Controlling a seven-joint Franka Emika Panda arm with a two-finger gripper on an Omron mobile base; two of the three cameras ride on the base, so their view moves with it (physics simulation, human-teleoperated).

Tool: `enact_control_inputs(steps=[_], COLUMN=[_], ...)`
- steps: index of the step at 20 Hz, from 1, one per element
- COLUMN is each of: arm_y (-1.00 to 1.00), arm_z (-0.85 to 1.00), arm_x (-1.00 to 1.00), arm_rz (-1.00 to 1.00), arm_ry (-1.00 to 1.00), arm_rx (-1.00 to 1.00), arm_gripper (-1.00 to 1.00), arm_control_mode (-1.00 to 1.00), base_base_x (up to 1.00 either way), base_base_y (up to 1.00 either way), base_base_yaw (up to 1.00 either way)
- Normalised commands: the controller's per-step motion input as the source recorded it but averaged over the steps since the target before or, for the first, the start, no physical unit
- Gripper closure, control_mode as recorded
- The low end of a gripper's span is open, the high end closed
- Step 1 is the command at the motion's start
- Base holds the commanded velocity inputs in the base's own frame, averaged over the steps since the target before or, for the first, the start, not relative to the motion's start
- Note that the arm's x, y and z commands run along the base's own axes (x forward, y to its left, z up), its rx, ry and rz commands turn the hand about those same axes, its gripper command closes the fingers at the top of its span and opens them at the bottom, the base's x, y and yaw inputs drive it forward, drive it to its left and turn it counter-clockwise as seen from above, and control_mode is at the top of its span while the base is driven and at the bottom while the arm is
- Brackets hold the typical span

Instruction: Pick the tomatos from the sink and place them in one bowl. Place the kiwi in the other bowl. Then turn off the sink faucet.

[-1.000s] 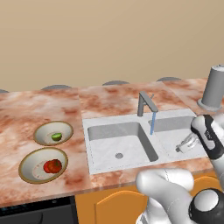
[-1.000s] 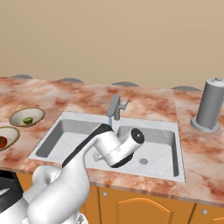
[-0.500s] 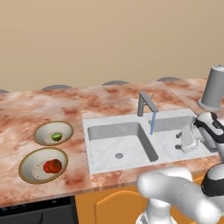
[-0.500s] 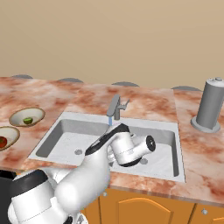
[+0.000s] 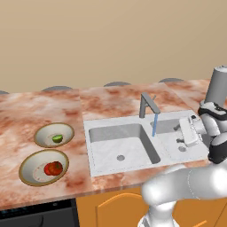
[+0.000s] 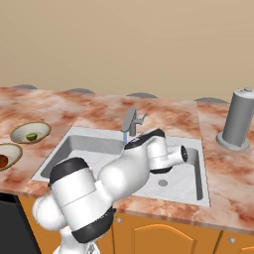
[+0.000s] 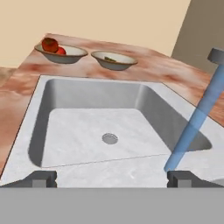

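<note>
Gripper point(image 5: 185, 132), jaws wide apart and empty, hangs over the sink's point(image 5: 106, 159) right side; the faucet point(image 5: 149, 105), water running, stands just left and farther back, spout pointing nearward.

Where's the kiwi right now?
In the left base view the kiwi lies in the far bowl on the counter, left of the sink, behind the tomato bowl.

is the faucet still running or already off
On. A blue stream of water falls from the faucet spout into the sink; the hand view shows the same stream landing by the basin.
</note>
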Motion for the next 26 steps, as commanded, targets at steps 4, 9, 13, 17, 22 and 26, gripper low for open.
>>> enact_control_inputs(steps=[4,9,13,17,22,26], arm_y=[-0.25,-0.06,-0.01,0.02,0.01,0.00], arm_z=[0.05,0.00,0.00,0.00,-0.07,0.00], arm_x=[0.44,0.12,0.46,0.47,0.40,0.41], arm_rz=[0.18,0.05,0.00,0.00,0.00,0.00], arm_ry=[-0.14,-0.03,-0.06,-0.05,-0.03,-0.02], arm_rx=[0.05,0.01,0.02,0.00,0.00,0.00], arm_gripper=[-1.00,-1.00,-1.00,-1.00,-1.00,-1.00], arm_control_mode=[-1.00,-1.00,-1.00,-1.00,-1.00,-1.00], base_base_x=[0.00,0.00,0.00,0.00,0.00,0.00], base_base_y=[0.00,0.00,0.00,0.00,0.00,0.00], base_base_yaw=[0.00,0.00,0.00,0.00,0.00,0.00])
